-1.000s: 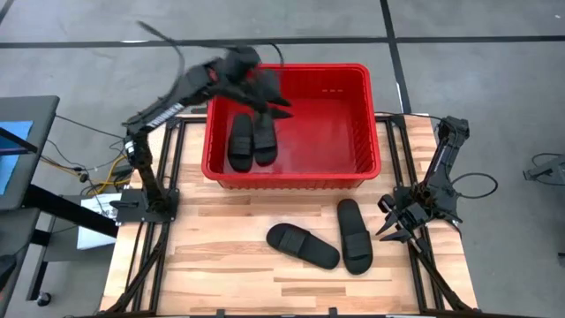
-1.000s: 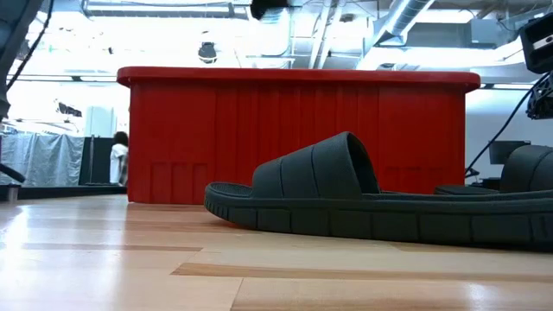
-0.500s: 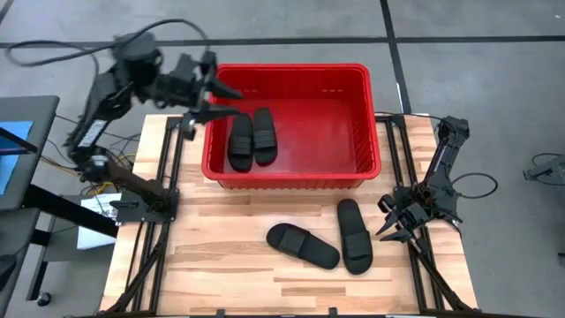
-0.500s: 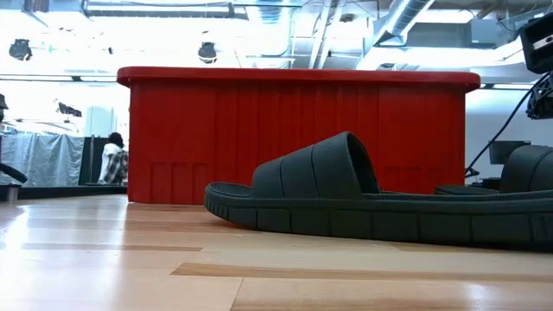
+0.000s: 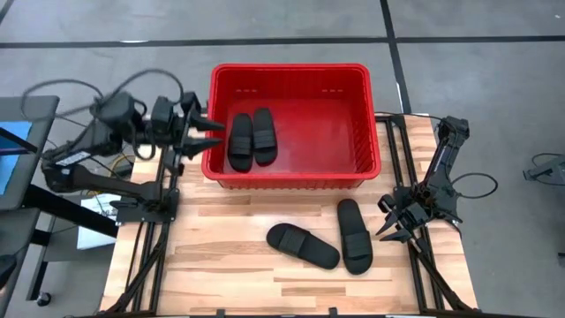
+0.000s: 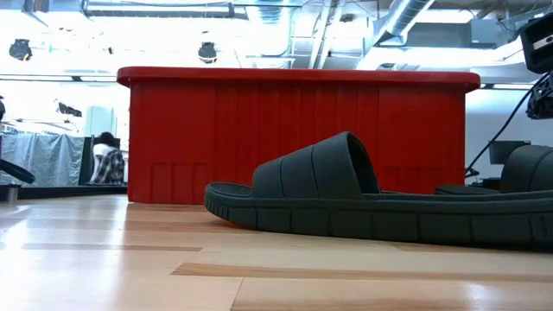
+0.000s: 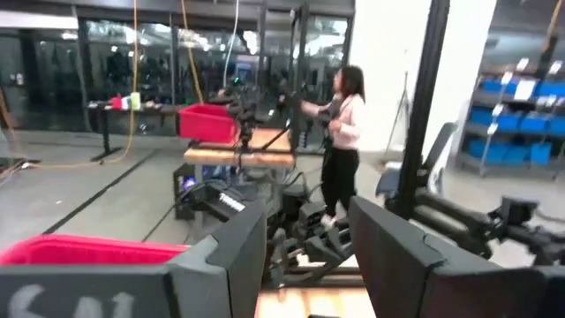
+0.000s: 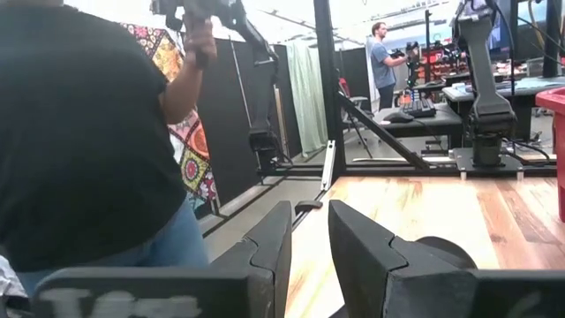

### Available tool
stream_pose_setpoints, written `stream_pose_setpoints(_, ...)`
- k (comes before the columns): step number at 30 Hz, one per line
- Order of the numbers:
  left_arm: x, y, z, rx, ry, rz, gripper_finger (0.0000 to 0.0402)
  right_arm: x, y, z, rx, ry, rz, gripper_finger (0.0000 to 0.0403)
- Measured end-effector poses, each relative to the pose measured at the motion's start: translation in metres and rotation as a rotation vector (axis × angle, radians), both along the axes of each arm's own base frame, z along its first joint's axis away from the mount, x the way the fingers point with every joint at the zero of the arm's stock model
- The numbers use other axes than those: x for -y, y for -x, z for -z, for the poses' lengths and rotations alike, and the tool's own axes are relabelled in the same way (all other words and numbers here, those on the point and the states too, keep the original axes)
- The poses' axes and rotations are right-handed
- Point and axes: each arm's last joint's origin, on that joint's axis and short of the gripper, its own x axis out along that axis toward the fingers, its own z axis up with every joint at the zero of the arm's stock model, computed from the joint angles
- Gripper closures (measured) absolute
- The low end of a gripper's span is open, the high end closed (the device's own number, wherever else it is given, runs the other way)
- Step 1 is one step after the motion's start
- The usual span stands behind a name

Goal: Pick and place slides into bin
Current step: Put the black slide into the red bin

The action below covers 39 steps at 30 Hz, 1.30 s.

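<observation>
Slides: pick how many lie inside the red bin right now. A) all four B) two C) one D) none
B: the high view shows two slides side by side in the bin, and two more on the table.

Bright, even overhead light; blown-out ceiling glare behind; blurred left wrist view.

Left arm: mid-left of high view, raised high, forearm reaching rightward; left gripper (image 5: pixel 208 132) w/ fingers spread apart, nothing between them. Right arm: right edge of high view, elbow up, wrist level; right gripper (image 5: pixel 395 231) at lower right, fingers narrowly parted, holding nothing.
</observation>
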Motion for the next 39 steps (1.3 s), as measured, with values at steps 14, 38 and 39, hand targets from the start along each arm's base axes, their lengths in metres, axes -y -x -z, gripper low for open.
stream_pose_setpoints(14,0.02,0.018,0.128,0.082,0.091,0.081,0.0248,0.0,0.0,0.0,0.0,0.0,0.001,0.0333)
stream_pose_setpoints(38,0.021,0.039,0.165,0.206,0.16,0.106,0.0248,0.001,0.0,-0.002,0.02,-0.003,0.006,0.0333)
stream_pose_setpoints(39,0.021,0.039,0.165,0.205,0.169,0.108,0.0248,0.001,0.0,-0.005,0.033,-0.036,0.01,0.0333)
